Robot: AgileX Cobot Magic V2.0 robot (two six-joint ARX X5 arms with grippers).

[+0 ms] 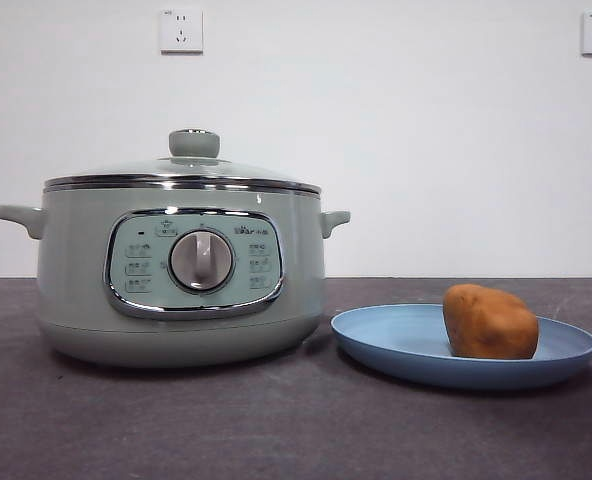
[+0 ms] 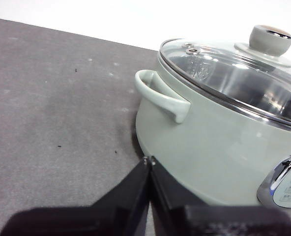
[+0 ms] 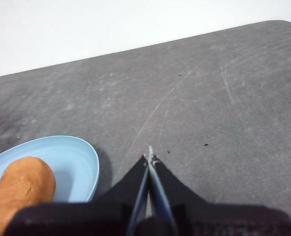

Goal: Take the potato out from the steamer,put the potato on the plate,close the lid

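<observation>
Potato [image 1: 490, 322] and lid [image 1: 181, 172] were both where the task wanted them, judging by how things lay. Taking the steamer [image 1: 181, 275] as the landmark and going left to right: the left gripper [image 2: 149, 160] hung low beside the steamer's left side handle [image 2: 161, 96], its black jaws pressed together and holding nothing. On the steamer itself the lid sat level, its chrome rim seated all round the pot's rim, with the pale-green knob [image 1: 194, 143] standing at the top. Just to the right of the steamer lay the plate [image 1: 396, 345], its near edge close to the pot's base but apart from it. The potato rested on the plate's far half, away from the steamer.

Further right of the steamer, past the plate, the right gripper [image 3: 149, 158] hovered over the dark table [image 1: 276, 420], jaws likewise shut and empty.

As for handling, the potato looked firm and matte-skinned (not likely to slip), best taken across its narrow middle; its lumpy oval form could let it roll on the shallow plate if nudged. The lid looked the fragile piece, being glass, and fairly heavy; the knob seemed the only sensible hold, since the dome and chrome rim would probably be slick.
</observation>
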